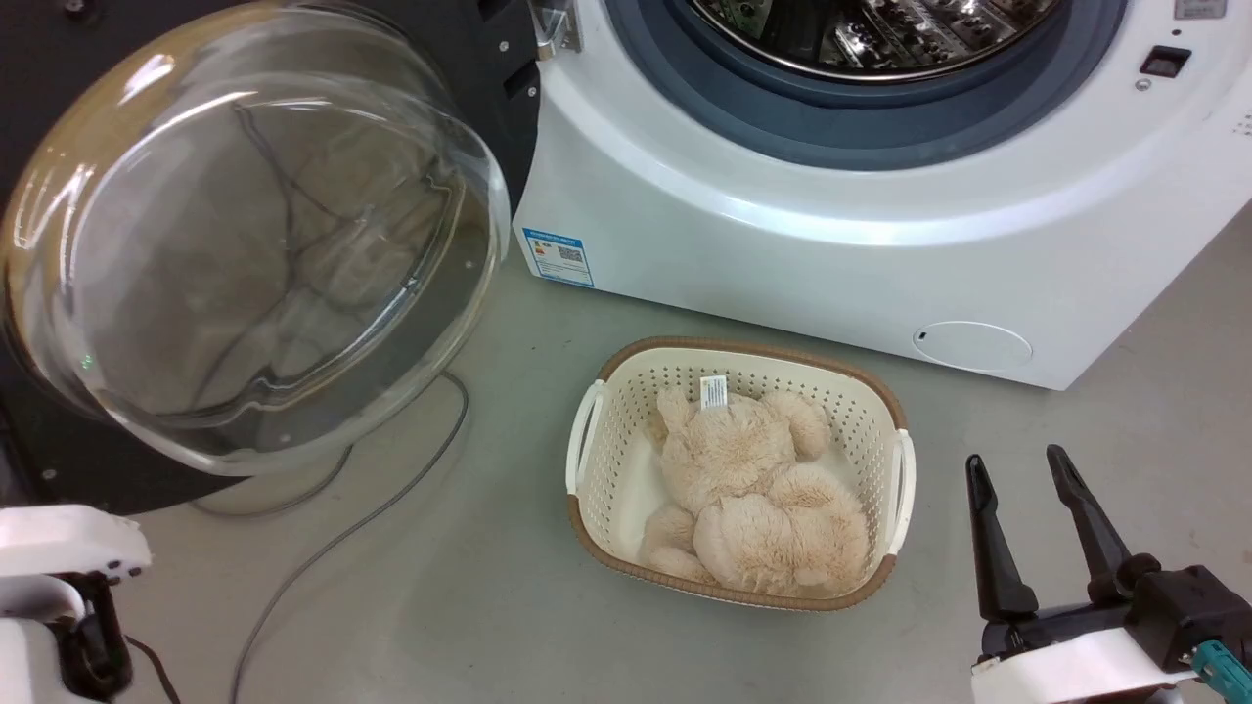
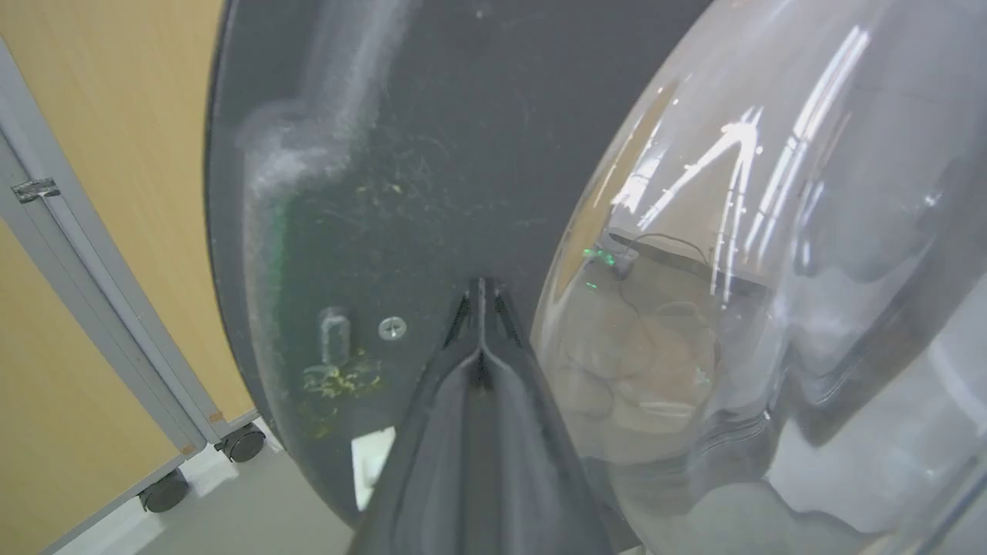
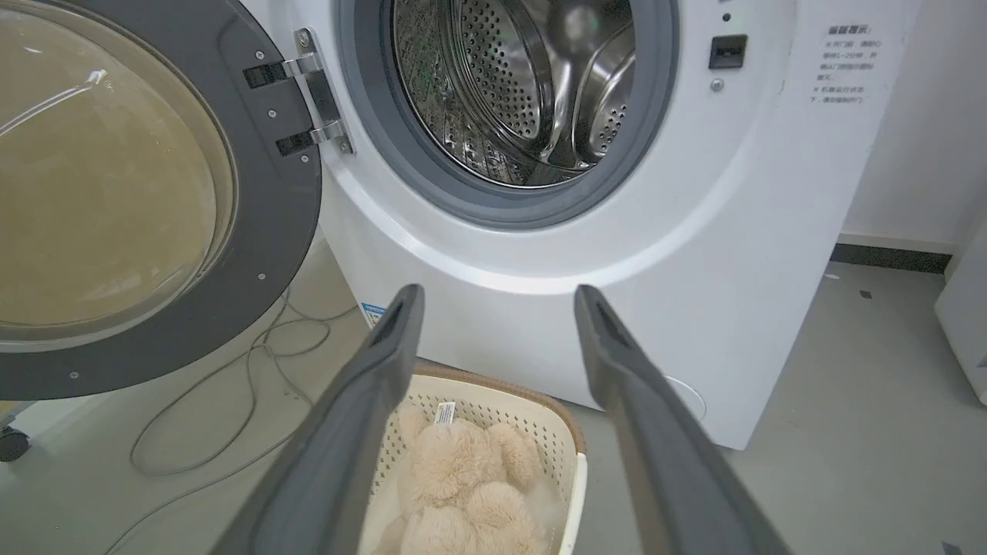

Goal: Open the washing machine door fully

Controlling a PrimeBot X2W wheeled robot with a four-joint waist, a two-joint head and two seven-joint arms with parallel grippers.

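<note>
Since the washing machine door (image 1: 245,244) stands swung well out to the left of the washing machine (image 1: 782,244), judge it wide open. Left gripper (image 2: 480,297): jaws together, tip at the dark inner rim (image 2: 385,193) beside the glass bowl (image 2: 771,270); contact cannot be confirmed. The door is probably heavy, rigid on its hinge (image 3: 320,100), glass slippery; push on the rim, not the bowl. Right gripper (image 1: 1015,458): jaws apart, empty, right of the laundry basket (image 1: 587,440).

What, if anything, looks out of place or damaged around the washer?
Nothing damaged or spilled. The washing machine door hangs open on its hinge, and its dark inner rim carries yellowish flecks and pale smears. Loose grey cables trail on the floor beneath it.
</note>
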